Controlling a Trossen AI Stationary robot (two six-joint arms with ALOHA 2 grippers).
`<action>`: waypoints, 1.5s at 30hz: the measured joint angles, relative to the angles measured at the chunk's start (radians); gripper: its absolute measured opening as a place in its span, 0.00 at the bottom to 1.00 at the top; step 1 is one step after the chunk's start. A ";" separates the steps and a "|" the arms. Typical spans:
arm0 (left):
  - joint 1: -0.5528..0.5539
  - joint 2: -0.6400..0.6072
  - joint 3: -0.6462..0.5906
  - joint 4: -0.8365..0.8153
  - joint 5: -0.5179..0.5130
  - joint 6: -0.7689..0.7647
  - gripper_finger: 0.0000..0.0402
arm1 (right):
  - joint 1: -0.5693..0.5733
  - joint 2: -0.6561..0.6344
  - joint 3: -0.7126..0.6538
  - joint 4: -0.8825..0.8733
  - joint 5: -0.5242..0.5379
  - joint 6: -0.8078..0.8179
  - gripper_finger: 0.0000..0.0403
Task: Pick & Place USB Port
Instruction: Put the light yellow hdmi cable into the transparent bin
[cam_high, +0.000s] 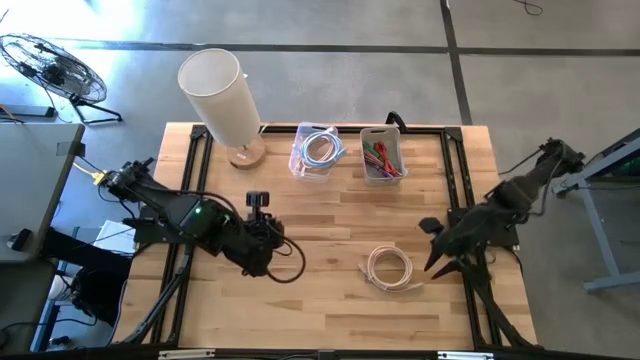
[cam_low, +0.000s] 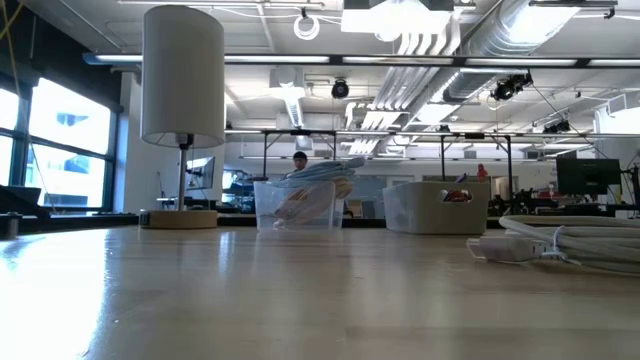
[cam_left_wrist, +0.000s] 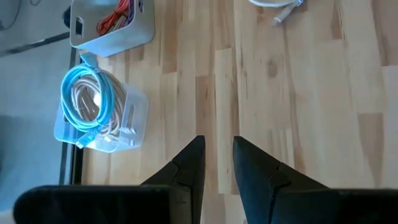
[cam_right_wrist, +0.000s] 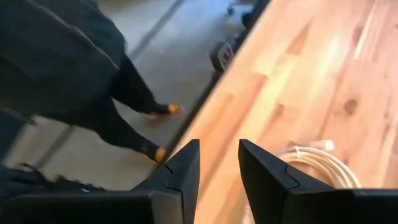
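A coiled white USB cable (cam_high: 390, 268) lies flat on the wooden table, right of centre; the low view shows the cable (cam_low: 565, 240) at its right. My right gripper (cam_high: 432, 246) hovers just right of the coil, open by a narrow gap, and its wrist view (cam_right_wrist: 219, 158) shows part of the coil (cam_right_wrist: 317, 163) beside its fingers. My left gripper (cam_high: 278, 240) is left of centre and points toward the coil (cam_left_wrist: 277, 5). It is also open by a narrow gap (cam_left_wrist: 219, 152). Neither gripper touches anything, and neither shows in the low view.
A clear bin and an opaque grey-white bin stand at the far edge. One bin (cam_high: 318, 152) holds blue and white cables and the other bin (cam_high: 382, 155) holds red and green ones. A white-shaded lamp (cam_high: 222, 100) stands at far left. A person's legs (cam_right_wrist: 118, 112) show on the floor beyond the table edge.
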 joint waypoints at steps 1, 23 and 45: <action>-0.003 0.000 0.000 -0.005 0.001 0.006 0.20 | 0.008 0.027 0.000 0.000 0.016 -0.010 0.25; -0.001 0.000 0.000 -0.076 0.064 0.063 0.20 | -0.096 0.457 0.000 -0.037 0.107 0.164 0.61; -0.001 0.000 0.000 -0.050 0.108 0.034 0.20 | -0.071 0.839 0.002 0.020 0.065 0.085 0.62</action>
